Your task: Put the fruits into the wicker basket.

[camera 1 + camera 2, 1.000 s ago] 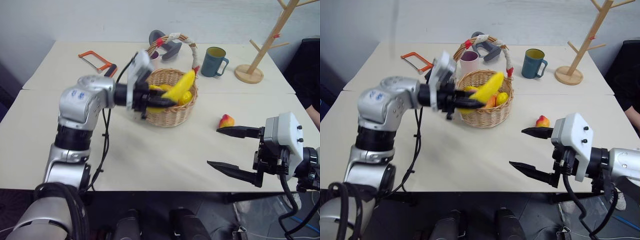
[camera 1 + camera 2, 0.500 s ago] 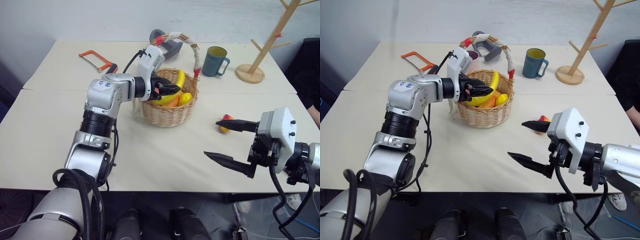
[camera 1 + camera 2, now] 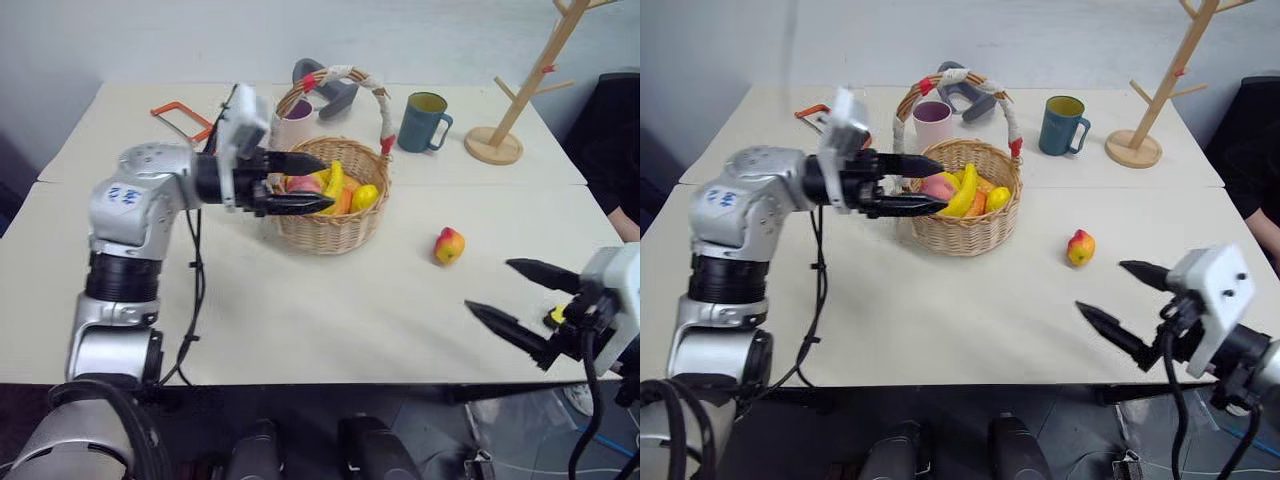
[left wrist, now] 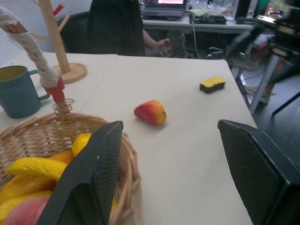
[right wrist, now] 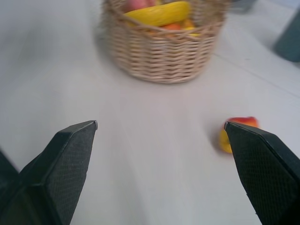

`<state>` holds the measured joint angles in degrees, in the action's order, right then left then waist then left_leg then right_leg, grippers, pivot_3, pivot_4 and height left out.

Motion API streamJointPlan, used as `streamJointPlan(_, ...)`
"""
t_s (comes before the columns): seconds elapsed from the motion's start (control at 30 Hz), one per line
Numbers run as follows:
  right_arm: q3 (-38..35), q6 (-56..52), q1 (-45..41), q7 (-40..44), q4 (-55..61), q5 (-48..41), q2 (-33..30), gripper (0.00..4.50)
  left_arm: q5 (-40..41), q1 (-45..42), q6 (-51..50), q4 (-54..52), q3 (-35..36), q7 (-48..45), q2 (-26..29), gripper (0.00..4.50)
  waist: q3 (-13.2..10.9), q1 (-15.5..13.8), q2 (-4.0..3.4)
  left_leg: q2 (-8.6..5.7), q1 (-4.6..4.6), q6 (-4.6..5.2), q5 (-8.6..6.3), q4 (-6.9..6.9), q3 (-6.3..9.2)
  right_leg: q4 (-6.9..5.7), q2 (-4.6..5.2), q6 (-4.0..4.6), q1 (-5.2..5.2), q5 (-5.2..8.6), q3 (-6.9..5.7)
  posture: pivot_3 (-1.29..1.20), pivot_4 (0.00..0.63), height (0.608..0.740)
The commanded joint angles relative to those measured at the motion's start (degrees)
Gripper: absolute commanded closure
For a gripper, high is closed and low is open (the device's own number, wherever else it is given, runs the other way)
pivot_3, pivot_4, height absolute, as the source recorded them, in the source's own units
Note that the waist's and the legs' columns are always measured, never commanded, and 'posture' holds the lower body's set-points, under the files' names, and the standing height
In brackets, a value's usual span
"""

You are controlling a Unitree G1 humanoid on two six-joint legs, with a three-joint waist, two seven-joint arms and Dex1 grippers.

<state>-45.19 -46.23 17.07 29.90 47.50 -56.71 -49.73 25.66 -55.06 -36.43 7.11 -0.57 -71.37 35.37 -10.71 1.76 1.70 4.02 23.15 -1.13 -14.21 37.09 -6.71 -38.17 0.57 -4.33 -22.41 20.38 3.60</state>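
Observation:
The wicker basket (image 3: 340,228) stands mid-table and holds the yellow banana (image 3: 963,190), a pink fruit (image 3: 937,186) and orange and yellow fruits. My left gripper (image 3: 325,184) hovers level over the basket's left rim, open and empty. From the left wrist view I see the basket rim (image 4: 47,124) and the fruits under its fingers. A small red-and-yellow fruit (image 3: 449,244) lies on the table to the right of the basket. My right gripper (image 3: 488,285) is open and empty near the front right edge, apart from that fruit (image 5: 239,133).
Behind the basket are a pink cup (image 3: 292,122), a grey object (image 3: 325,85), a teal mug (image 3: 421,121) and an orange hacksaw (image 3: 178,118). A wooden mug tree (image 3: 497,145) stands back right. A yellow-and-black sponge (image 4: 212,84) lies near the right edge. A person sits beyond the table (image 4: 117,28).
My left gripper opened and let go of the banana, which now lies in the basket; the gripper itself has barely moved. My right gripper moved right, away from the red-and-yellow fruit.

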Motion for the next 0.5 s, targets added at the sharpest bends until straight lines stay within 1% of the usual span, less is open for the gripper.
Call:
streamJointPlan(0.03, 0.1, 0.7, 0.9, -0.6, -3.9, 2.8, 1.0, 0.0, 1.9, 1.1, 2.7, 1.4, 2.7, -8.7, 7.3, 1.11, 0.0, 0.0, 0.0, -0.02, -0.03, 0.03, -0.01, -0.02, 0.01, 0.01, 0.01, 0.01, 0.03, -0.02, 0.0, 0.0, 0.15, 0.74)
streamJointPlan(0.1, 2.2, 0.9, 0.2, -0.2, -6.1, 3.6, 1.2, 0.0, 3.0, 2.1, 1.9, 1.5, 2.1, -13.4, 11.2, 1.11, 0.0, 0.1, 0.0, -0.05, -0.05, 0.1, -0.05, -0.05, 0.01, 0.02, 0.03, 0.02, 0.05, -0.03, 0.0, 0.0, 0.15, 0.74)
streamJointPlan(0.13, 4.7, 1.1, -1.6, -0.8, -7.7, 4.8, 1.1, 0.0, 3.1, 3.0, 2.3, 0.6, 1.5, -15.3, 12.7, 1.11, 0.0, 0.1, 0.0, -0.05, -0.06, 0.12, -0.06, -0.05, 0.01, 0.02, 0.02, 0.02, 0.04, -0.03, -0.01, 0.0, 0.15, 0.74)
streamJointPlan(0.17, 7.2, 1.1, -3.8, -1.8, -9.4, 5.8, 1.1, 0.0, 3.1, 3.8, 2.8, -0.5, 1.0, -16.2, 13.3, 0.77, 0.0, 0.1, -0.01, -0.05, -0.04, 0.14, -0.07, -0.07, 0.02, 0.04, 0.03, 0.02, 0.03, -0.02, 0.0, 0.0, 0.15, 0.74)
streamJointPlan(0.23, 12.0, 1.0, -8.7, -3.8, -12.6, 7.9, 1.3, 0.0, 2.6, 5.3, 4.0, -2.6, 0.3, -16.4, 13.4, 0.25, 0.0, 0.1, 0.0, -0.07, -0.03, 0.2, -0.11, -0.04, -0.01, 0.05, 0.07, 0.02, 0.01, -0.02, 0.01, 0.0, 0.15, 0.74)
streamJointPlan(0.27, 14.5, 1.1, -11.5, -4.6, -14.4, 9.1, 1.7, 0.0, 2.1, 6.1, 5.0, -3.6, -0.1, -16.0, 13.1, 0.06, 0.0, 0.0, -0.01, -0.07, 0.01, 0.21, -0.12, -0.02, 0.0, 0.06, 0.08, 0.02, 0.01, -0.03, 0.02, 0.0, 0.15, 0.74)
streamJointPlan(0.4, 22.0, 1.1, -20.5, -6.1, -20.0, 12.5, 3.9, 0.0, 1.8, 7.9, 6.5, -5.9, -0.3, -12.6, 11.2, 0.06, 0.0, -0.1, 0.0, -0.08, 0.11, 0.23, -0.13, 0.0, 0.04, 0.06, 0.08, 0.02, -0.06, -0.02, 0.01, 0.0, 0.15, 0.74)
streamJointPlan(0.5, 29.3, 2.2, -27.6, -8.0, -26.7, 18.3, 6.7, 0.0, 2.9, 9.3, 5.5, -8.6, 0.0, -10.4, 9.8, 0.06, 0.0, 0.0, 0.0, -0.07, 0.14, 0.23, -0.13, -0.02, 0.01, 0.07, 0.05, 0.02, -0.11, -0.02, 0.04, 0.0, 0.15, 0.74)
